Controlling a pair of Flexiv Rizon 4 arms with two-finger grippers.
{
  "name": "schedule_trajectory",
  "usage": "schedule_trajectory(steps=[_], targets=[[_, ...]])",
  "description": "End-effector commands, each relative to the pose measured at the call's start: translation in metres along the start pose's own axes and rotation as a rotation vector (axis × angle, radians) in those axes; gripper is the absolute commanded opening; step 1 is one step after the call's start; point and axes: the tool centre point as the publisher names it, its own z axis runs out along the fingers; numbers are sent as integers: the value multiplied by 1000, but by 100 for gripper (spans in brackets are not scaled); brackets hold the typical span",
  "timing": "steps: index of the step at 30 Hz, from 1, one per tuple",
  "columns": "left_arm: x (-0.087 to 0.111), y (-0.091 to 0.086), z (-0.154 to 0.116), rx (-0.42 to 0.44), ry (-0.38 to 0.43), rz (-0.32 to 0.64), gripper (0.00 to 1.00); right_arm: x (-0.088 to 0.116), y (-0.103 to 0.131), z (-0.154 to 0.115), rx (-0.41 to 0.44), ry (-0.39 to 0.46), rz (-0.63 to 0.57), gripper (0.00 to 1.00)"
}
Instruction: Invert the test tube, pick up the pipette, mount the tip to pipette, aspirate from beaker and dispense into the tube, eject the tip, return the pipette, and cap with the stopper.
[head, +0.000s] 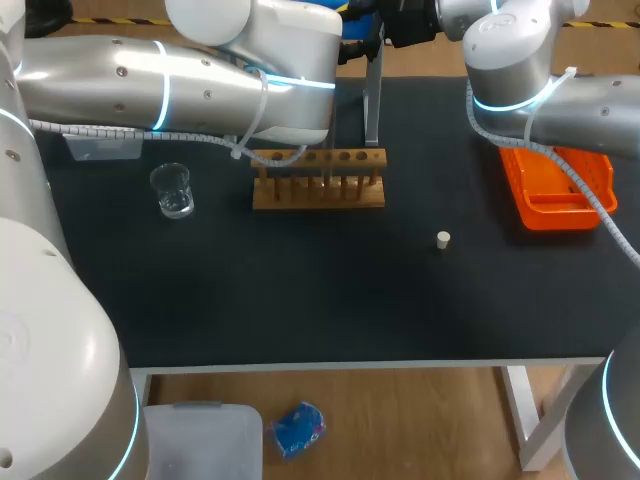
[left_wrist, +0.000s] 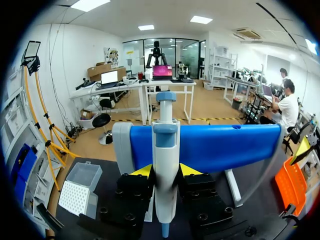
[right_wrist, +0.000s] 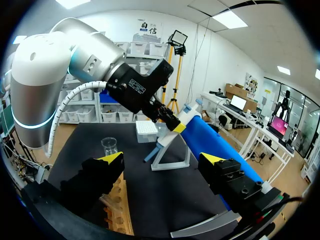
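Head view high behind, looking down, wrist views close — both share the pipette (left_wrist: 165, 150)

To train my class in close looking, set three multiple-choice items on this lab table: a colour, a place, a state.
1. What colour is the tray? A blue; B orange; C white.
2. Where is the stopper? A in the tray; B on the table, apart from the test tube rack; C on the test tube rack.
3. How is the right gripper? A open, empty; B shut on the stopper; C shut on the test tube rack.
Key: B, it is bright orange; B, it lies alone on the table; A, its fingers stand wide apart, nothing between.
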Motion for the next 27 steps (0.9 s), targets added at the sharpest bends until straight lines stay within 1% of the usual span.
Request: schedule_trajectory(steps=[1,6,7,8,9,10,11,20,27], targets=[[0,-1,3,-21,-6,1,0,-1,0,0,2,3,0,100],[1,1,4,-29,-7,2,0,-1,0,0,2,3,0,100],[1,1,4,-29,-7,2,25,-1,0,0,2,3,0,100],[1,1,4,-30,-8,2,39,-1,0,0,2,3,0,100],[1,1,4,-31,-9,2,58,-1,0,0,2,3,0,100],[1,1,4,-30,-9,2,91,-1,0,0,2,3,0,100],[1,1,4,-31,-10,2,100,-1,0,0,2,3,0,100],[1,1,4,-30,-7,1,100,-1,0,0,2,3,0,100],[1,-3,-1,-18,0,1,100,-1,0,0,2,3,0,100]])
